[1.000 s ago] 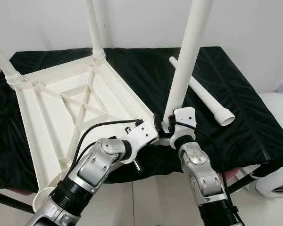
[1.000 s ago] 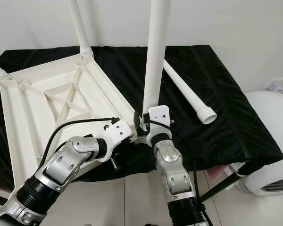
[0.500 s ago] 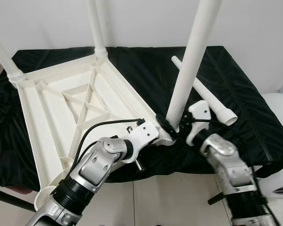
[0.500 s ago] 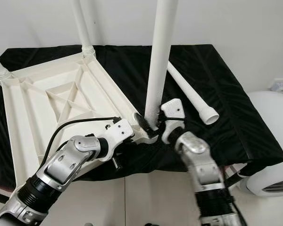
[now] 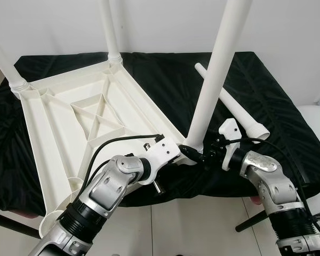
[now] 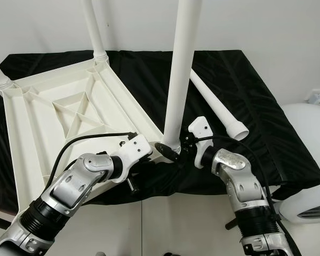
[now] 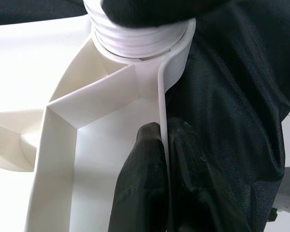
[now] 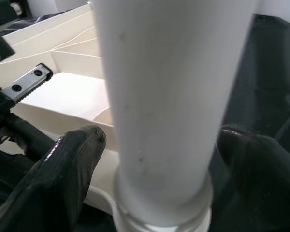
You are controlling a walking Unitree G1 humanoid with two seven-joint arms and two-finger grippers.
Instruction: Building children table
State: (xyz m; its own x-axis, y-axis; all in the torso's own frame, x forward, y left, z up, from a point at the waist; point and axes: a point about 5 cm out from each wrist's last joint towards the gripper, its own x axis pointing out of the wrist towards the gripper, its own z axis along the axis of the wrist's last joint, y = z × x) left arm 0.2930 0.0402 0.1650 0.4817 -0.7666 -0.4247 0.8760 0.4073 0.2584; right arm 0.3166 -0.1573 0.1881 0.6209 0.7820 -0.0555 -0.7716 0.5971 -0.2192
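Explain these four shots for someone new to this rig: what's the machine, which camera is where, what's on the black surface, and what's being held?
This is a humanoid robot with two silver arms, each ending in two long black fingers. The two wide pictures come from the stereo camera on its head, looking down. The two close-ups come from cameras on its wrists, looking along the fingers.

An upside-down white plastic table top lies ribs-up on a black cloth. Two legs already stand in its far corners. A loose leg lies on the cloth to the right.

The left gripper pinches the thin rim of the table top just by the near corner socket. The right gripper has its fingers on either side of the base of a third leg, which stands upright in that socket. Whether they press on it is hard to tell.
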